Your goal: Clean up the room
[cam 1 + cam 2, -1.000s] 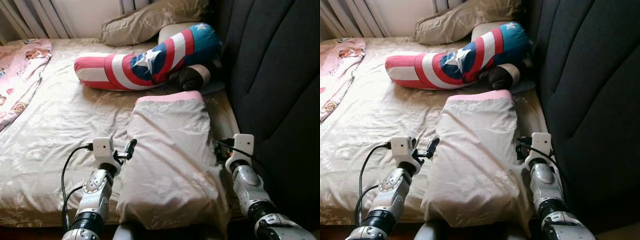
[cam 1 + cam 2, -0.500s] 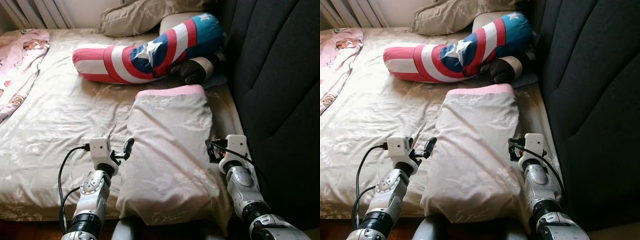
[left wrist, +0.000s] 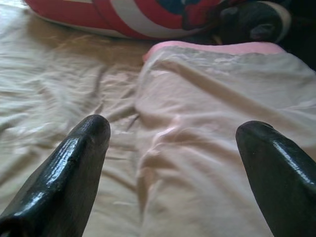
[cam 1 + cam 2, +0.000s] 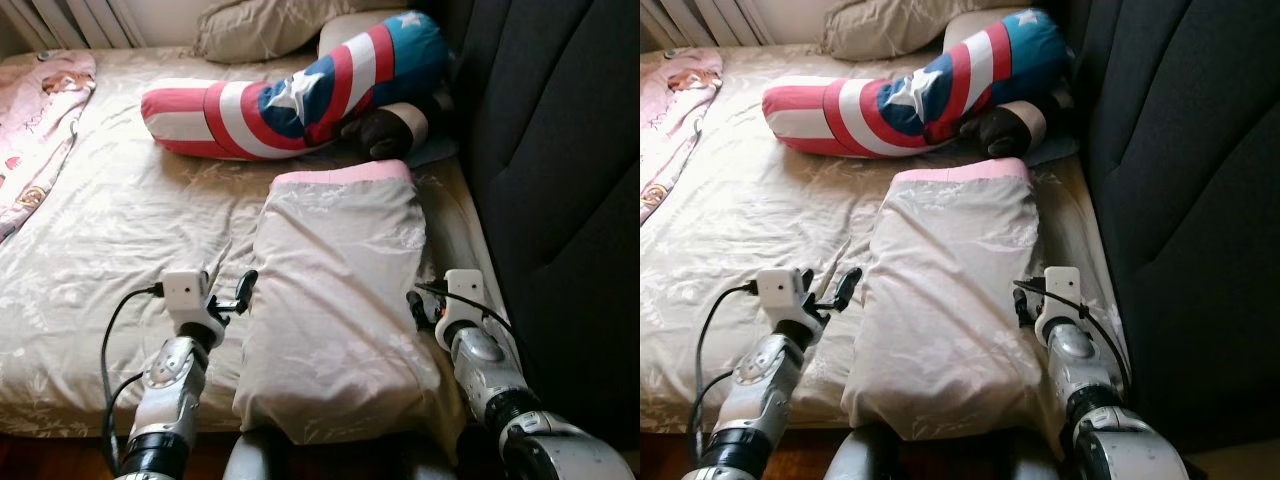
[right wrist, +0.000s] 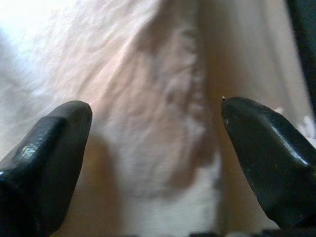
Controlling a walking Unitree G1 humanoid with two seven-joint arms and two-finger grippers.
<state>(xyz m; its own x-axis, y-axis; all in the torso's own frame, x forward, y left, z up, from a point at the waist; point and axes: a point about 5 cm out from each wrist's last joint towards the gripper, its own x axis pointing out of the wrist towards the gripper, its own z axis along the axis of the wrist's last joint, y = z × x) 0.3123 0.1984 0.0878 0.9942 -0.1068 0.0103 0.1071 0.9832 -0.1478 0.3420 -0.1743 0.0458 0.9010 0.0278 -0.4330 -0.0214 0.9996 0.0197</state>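
Beige pillow (image 4: 345, 300) lies beside dark headboard (image 4: 560, 180).

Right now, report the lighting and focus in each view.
Left eye view: sharp; sunlight brightens the sheet, the headboard stays dark. Left wrist view: fingers close and soft, with glossy glare; pillow evenly lit. Right wrist view: pillow cloth blown out white in one corner, fingers blurred.

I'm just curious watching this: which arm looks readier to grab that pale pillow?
Probably the right. The right gripper, open, already sits against the pillow edge; the open left gripper sits just beside the other edge.
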